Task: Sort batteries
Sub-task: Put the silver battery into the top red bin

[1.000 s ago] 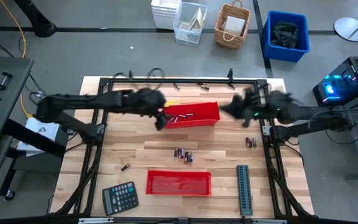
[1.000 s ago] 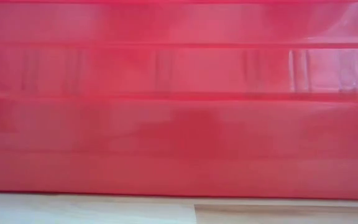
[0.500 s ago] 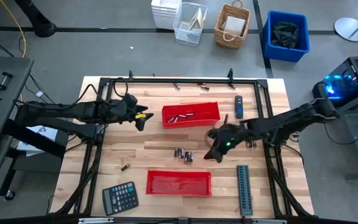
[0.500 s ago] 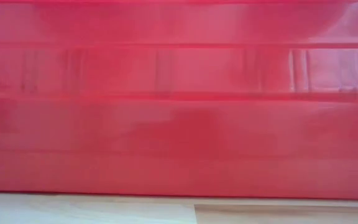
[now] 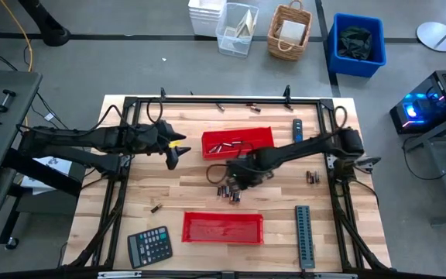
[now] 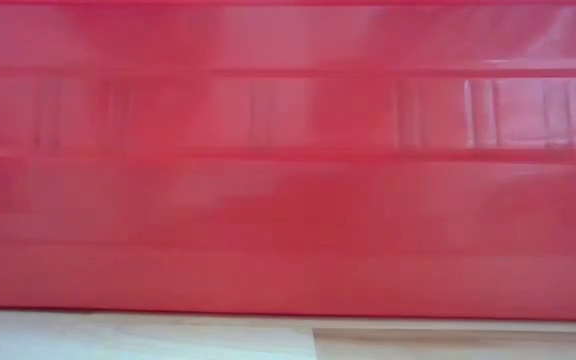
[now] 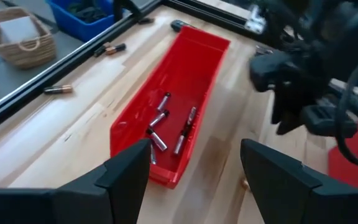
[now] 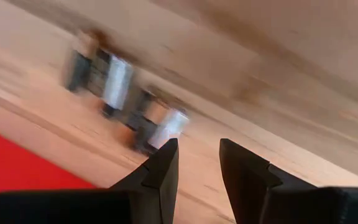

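Several batteries [image 5: 229,192] lie in a cluster on the wood at the table's middle and show blurred in the right wrist view [image 8: 124,99]. My right gripper [image 5: 227,177] [image 8: 197,160] hovers just over them, pointing down, its fingers a little apart with nothing between. More batteries [image 7: 166,127] lie inside the far red tray [image 5: 238,142]. My left gripper [image 5: 175,153] [image 7: 194,165] stands open just left of that tray, holding nothing. The near red tray [image 5: 223,227] sits toward the front edge.
Two batteries [image 5: 312,177] lie at the right and one [image 5: 156,208] at the left. A calculator [image 5: 149,246], a grey ridged strip [image 5: 304,236] and a black-and-blue device [image 5: 297,130] also lie on the table. The near tray's red wall [image 6: 288,160] fills the low view.
My right gripper has swung from beside the far tray's right end toward the table's left and near side, gone down and tipped to point down over the middle battery cluster. My left gripper has drawn back from the far tray's left end toward the table's left edge.
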